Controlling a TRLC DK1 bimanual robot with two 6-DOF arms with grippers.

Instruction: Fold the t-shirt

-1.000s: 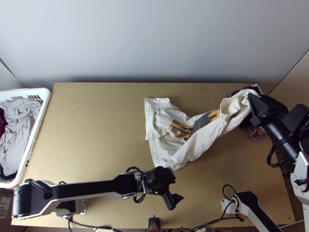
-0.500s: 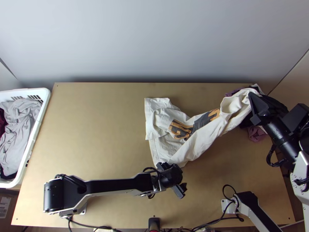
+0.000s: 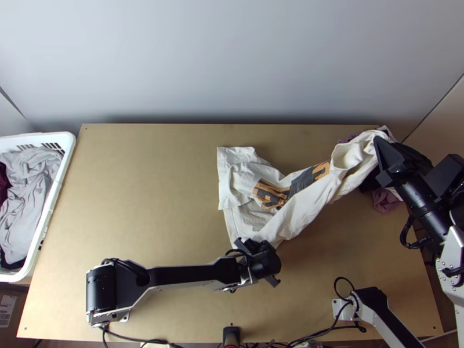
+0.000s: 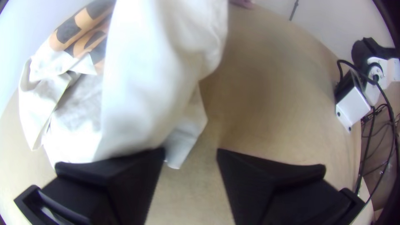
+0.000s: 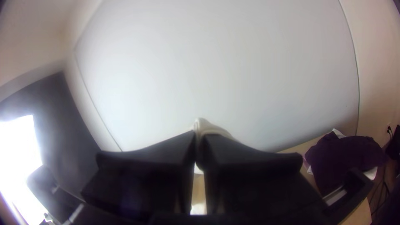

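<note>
The off-white t-shirt (image 3: 301,203) with an orange and dark print stretches from the table's middle up to my right gripper (image 3: 380,145), bunched and partly lifted. In the right wrist view my right gripper (image 5: 200,154) is shut on a bunched bit of the t-shirt (image 5: 206,127). By the shirt's near edge, in the top view, is my left gripper (image 3: 272,275). The left wrist view has my left gripper (image 4: 191,154) open, with the t-shirt (image 4: 154,83) hanging in front of and beside one finger and bare table between the tips.
A white basket (image 3: 58,191) of clothes stands at the left edge. Dark and purple clothes (image 3: 385,200) lie at the table's right, under and beside the right arm. The wooden table (image 3: 145,191) has free room left of the t-shirt.
My left gripper has moved right and a little up the picture, to the shirt's near edge. The right arm has hardly moved and still holds the shirt.
</note>
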